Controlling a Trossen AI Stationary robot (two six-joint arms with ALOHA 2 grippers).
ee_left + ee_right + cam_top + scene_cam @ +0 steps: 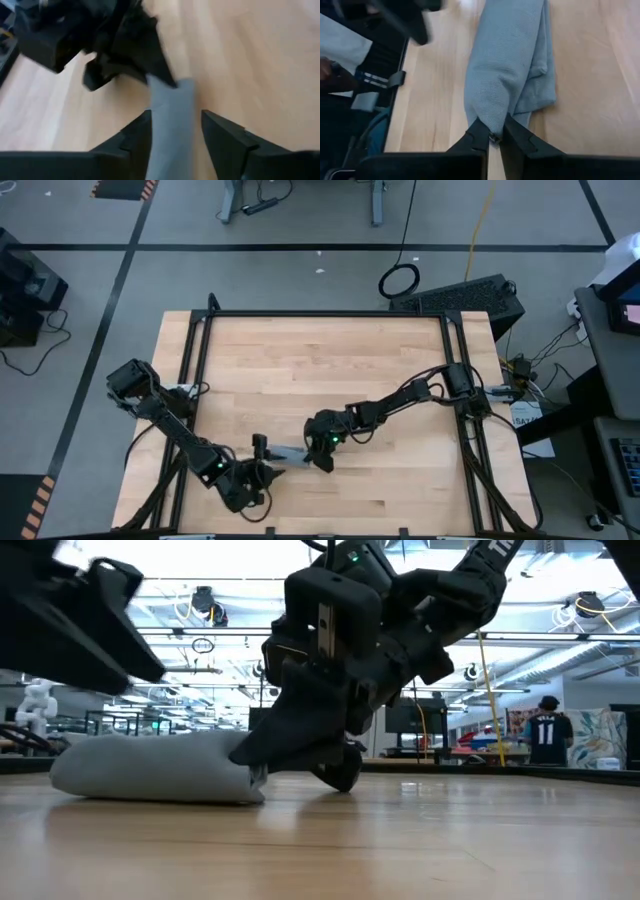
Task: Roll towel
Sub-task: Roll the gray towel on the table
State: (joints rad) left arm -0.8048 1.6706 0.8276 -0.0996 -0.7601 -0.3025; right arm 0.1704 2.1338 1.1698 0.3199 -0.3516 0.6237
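The grey-blue towel [290, 452] lies on the wooden table as a narrow bunched-up strip between my two grippers. It also shows in the low view [150, 770]. My right gripper [492, 136] is shut on the strip's right end and shows low over the table in the low view [330, 765]. My left gripper [175, 137] is open at the strip's left end. Its two fingers stand on either side of the towel [170, 120], and I cannot tell whether they touch it. My right gripper pinches the towel's right end [490, 117] between its two fingertips, on a bunched fold of several layers. The fingers slant down from above and from the table's right side, along the strip. The towel lies on the table, slack.
Bare wooden tabletop [320, 370] stretches toward the far edge. Black frame rails [195, 370] run along the table's left and right sides. Beyond the table, in the low view, a person [545, 735] stands far off in the room.
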